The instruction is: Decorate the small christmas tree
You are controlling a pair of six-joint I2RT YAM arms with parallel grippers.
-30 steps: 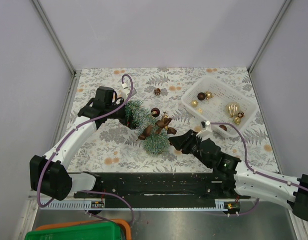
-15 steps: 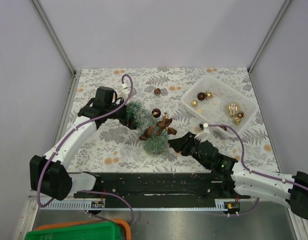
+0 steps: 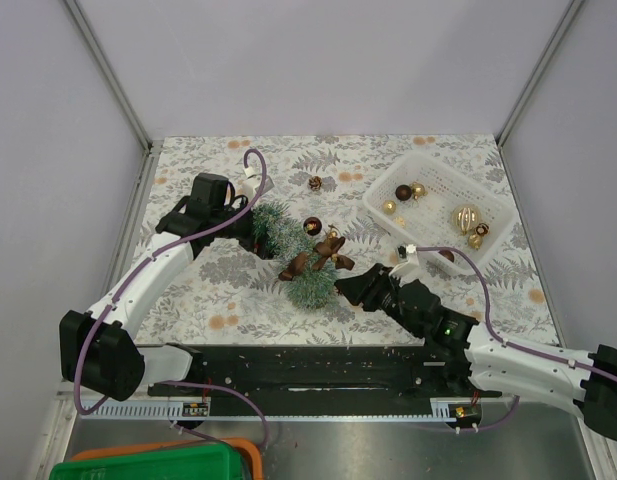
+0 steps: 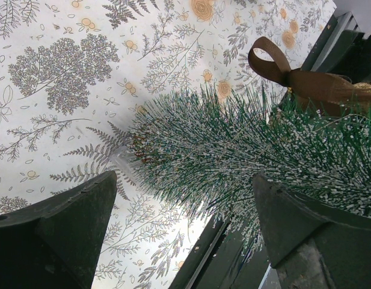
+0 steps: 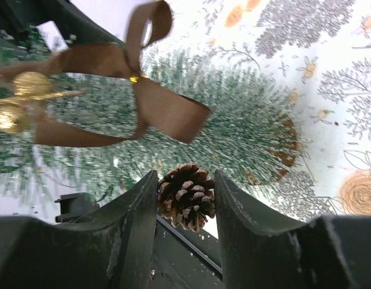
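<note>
Your right pincer [image 5: 185, 177] is clamped on a little pine cone [image 5: 186, 201], one finger on each side of it. Just past the cone is the small christmas tree [image 5: 239, 120], which looks to be lying on its side on the leafy table cover [image 3: 218, 290], though the blur makes it hard to be sure. A brown ribbon bow [image 5: 143, 90] and a gold bauble [image 5: 26, 84] already sit on it. Your left pincer [image 4: 184, 180] is wide apart, with the bottom end of the tree between its fingers. The tree is likely very light, so it will roll or slide if you push the cone in hard. The bristles are soft and bendy, so a squeeze there holds little. Take hold at the stiff middle stem or by the round wooden base [image 5: 287, 144], then press the cone in gently. More baubles wait in the white basket [image 3: 392, 181], well apart from the tree.
</note>
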